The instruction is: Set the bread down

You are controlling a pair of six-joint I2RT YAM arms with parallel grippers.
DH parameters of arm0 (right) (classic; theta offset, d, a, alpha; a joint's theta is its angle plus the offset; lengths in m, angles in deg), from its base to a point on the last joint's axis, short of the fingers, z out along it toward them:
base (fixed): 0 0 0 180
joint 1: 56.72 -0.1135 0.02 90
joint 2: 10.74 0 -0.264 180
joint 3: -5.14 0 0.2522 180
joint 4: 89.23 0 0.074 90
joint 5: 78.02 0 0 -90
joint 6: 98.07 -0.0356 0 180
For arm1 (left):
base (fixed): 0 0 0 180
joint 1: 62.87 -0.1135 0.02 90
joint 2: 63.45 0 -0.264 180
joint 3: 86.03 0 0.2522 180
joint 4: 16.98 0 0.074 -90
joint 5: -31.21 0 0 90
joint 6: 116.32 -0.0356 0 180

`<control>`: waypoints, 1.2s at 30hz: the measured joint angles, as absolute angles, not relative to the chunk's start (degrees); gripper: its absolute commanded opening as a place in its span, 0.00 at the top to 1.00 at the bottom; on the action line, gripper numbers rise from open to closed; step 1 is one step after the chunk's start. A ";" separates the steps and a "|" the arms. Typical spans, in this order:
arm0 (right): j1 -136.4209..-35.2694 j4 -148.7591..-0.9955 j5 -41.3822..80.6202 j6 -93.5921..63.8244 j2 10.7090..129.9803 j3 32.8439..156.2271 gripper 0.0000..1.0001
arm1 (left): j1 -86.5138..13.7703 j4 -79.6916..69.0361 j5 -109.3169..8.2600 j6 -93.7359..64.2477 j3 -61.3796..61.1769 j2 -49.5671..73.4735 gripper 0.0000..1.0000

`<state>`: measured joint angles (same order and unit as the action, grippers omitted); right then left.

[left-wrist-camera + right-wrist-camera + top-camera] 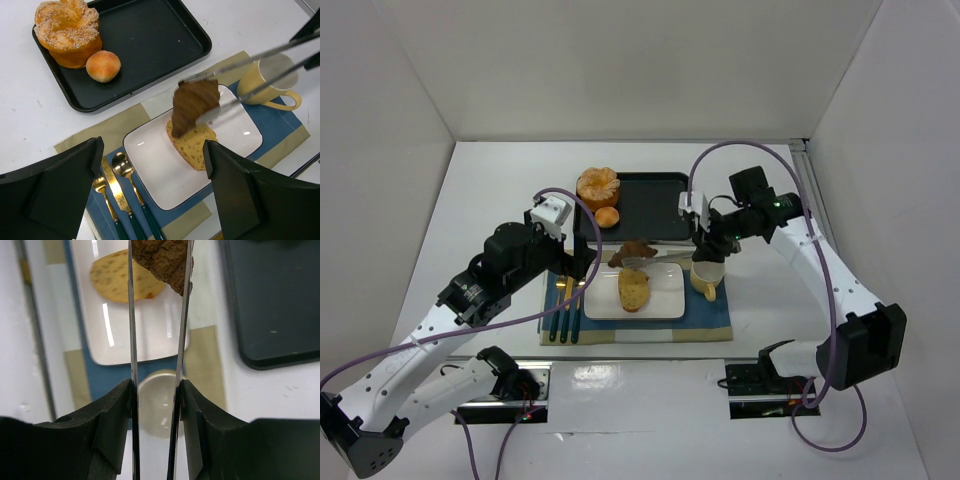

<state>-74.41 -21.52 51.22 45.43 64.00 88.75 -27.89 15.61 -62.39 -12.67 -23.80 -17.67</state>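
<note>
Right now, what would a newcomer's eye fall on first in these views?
The brown croissant, pinched in the tongs that the right gripper holds, hanging over the slice on the white plate. Next, the black tray behind the plate, bare but for a big bun and a small roll in its far left corner.

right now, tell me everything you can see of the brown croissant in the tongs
The croissant is dark brown with a ridged, flaky-looking crust and tapered ends. It hangs tilted, one end down, pinched near its top between the two metal arms of the tongs. It is over the white plate, its lower end by the bread slice; whether they touch cannot be told.
</note>
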 measured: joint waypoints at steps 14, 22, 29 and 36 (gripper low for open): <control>-86.02 -16.78 47.81 42.52 64.92 83.06 0.66 | -27.89 15.63 -63.00 -12.67 -23.80 -17.67 0.00; -87.98 -18.94 44.40 39.07 64.62 81.66 0.59 | -27.89 15.63 -63.04 -12.67 -23.80 -17.70 0.00; -88.07 -19.84 43.42 37.80 63.09 81.16 0.63 | -27.89 15.61 -63.06 -12.67 -23.80 -17.70 0.00; -88.07 -22.31 41.21 37.32 61.38 81.16 0.63 | -27.89 15.61 -63.06 -12.67 -23.80 -17.70 0.00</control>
